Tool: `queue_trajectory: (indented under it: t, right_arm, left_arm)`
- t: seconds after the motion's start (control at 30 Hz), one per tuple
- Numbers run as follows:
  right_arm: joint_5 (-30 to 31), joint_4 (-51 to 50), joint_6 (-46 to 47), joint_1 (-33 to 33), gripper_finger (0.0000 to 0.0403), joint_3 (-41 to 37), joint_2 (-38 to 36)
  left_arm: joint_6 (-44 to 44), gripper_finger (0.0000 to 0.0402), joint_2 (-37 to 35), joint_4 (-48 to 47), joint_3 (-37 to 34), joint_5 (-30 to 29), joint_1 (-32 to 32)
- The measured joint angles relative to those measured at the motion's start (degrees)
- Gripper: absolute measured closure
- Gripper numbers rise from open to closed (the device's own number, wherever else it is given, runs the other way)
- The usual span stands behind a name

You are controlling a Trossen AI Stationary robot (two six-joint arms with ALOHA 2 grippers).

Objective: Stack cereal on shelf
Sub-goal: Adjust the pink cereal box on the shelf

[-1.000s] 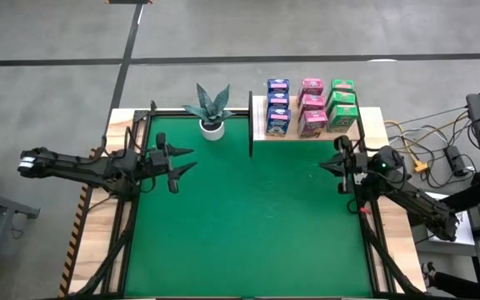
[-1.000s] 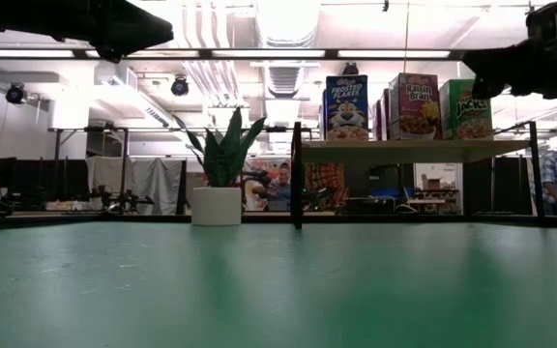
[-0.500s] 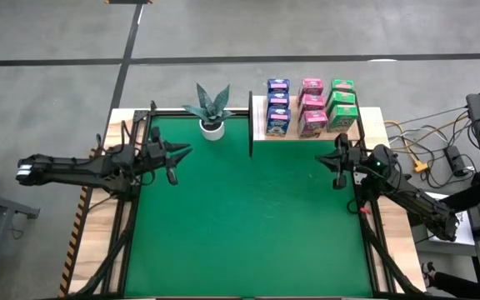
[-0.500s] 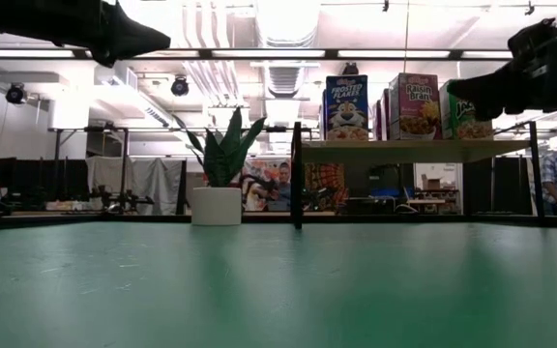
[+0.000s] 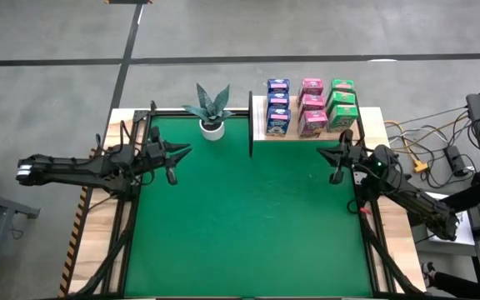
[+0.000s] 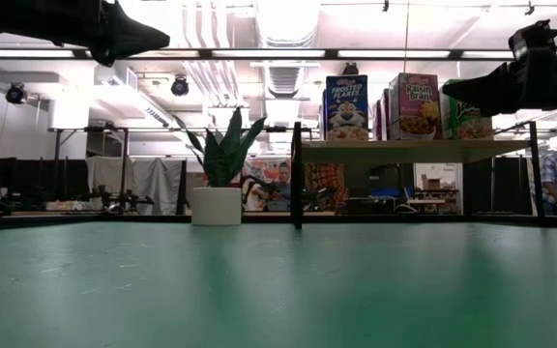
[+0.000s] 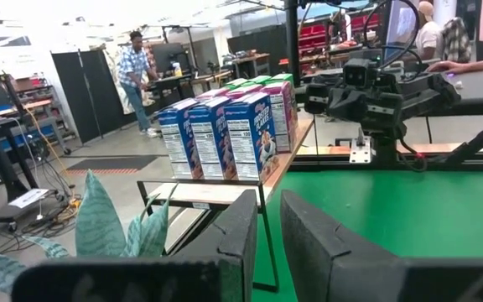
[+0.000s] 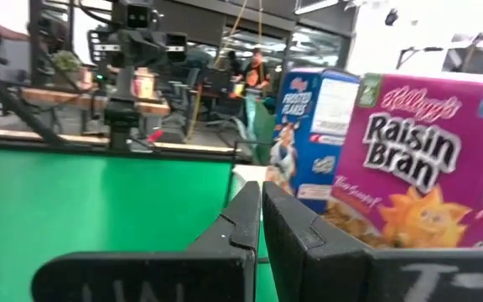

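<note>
Nine cereal boxes stand upright on the light-wood shelf (image 5: 362,127) at the far right: three blue (image 5: 277,108), three pink (image 5: 312,107), three green (image 5: 341,104). In the low view the shelf board (image 6: 414,150) carries the blue (image 6: 346,108), pink (image 6: 414,106) and green (image 6: 470,124) front boxes. My right gripper (image 5: 323,156) is shut and empty, in the air just near of the shelf's right half; its wrist view (image 8: 261,197) faces the pink box (image 8: 418,168). My left gripper (image 5: 188,151) is shut and empty above the mat's far left, and also shows in its wrist view (image 7: 268,210).
A potted plant (image 5: 212,112) in a white pot stands at the far edge, left of the shelf's black upright (image 5: 250,125). The green mat (image 5: 248,217) lies between the arms. People move in the room behind the table.
My left gripper has shut its fingers and edged toward the far edge. My right gripper has moved toward the far edge, closer to the shelf, and now covers part of the green box in the low view.
</note>
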Motion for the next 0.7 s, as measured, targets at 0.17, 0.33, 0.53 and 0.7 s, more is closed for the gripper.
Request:
queue_trajectory:
  t: [0.17,0.33,0.53,0.7]
  right_arm:
    - [3.0,1.4,-2.4,0.6,0.0394,0.7,1.8]
    - [4.2,1.3,-5.7,0.6,0.0394,3.6,7.2]
    - [5.5,1.1,-10.3,0.6,0.0394,6.6,14.4]
    - [5.5,1.1,-12.4,0.7,0.0394,8.8,17.2]
  left_arm:
    - [0.0,0.0364,0.0,0.6,0.0,-0.3,0.3]
    - [0.0,0.0364,-0.1,0.9,0.0,-0.4,0.5]
    - [0.0,0.0364,-0.1,1.0,0.0,-0.5,0.5]
    - [0.0,0.0364,-0.1,1.0,0.0,-0.5,0.5]
